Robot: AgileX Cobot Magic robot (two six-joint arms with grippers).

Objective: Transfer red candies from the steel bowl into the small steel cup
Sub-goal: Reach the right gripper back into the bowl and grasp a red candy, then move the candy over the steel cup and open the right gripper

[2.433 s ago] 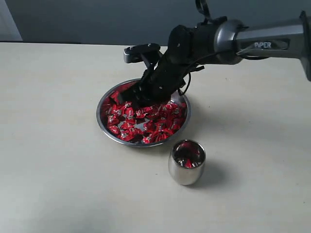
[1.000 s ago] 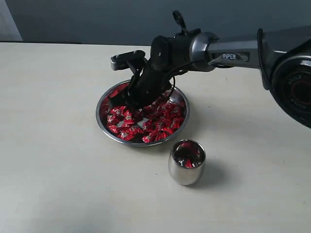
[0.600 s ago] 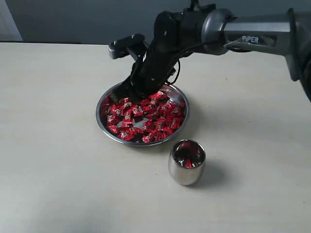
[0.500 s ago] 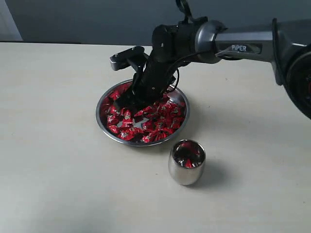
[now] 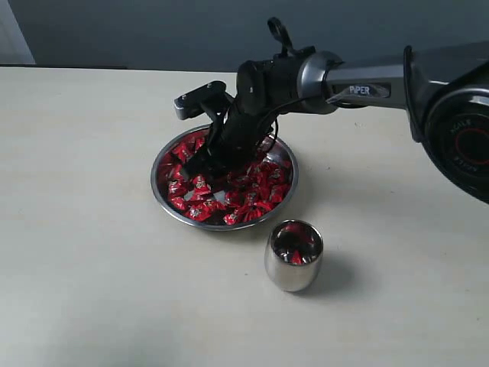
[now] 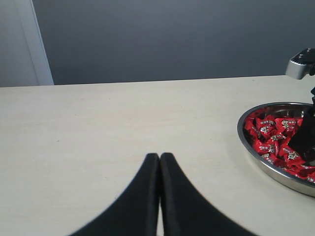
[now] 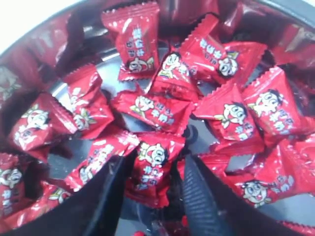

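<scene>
- The red candies (image 5: 229,195) lie heaped in the steel bowl (image 5: 156,186), covering most of its flat bottom. Bare steel shows only in small gaps.
- The small steel cup (image 5: 293,256) stands upright near the bowl, just clear of its rim, with red showing inside.
- The right gripper (image 5: 205,162) dips into the pile. Its fingers (image 7: 110,196) stand spread with one candy (image 7: 152,172) between them — whether they touch it I cannot tell.
- The left gripper (image 6: 159,164) hangs over the table (image 5: 92,267), jaws pressed together and empty — well apart from the bowl.
</scene>
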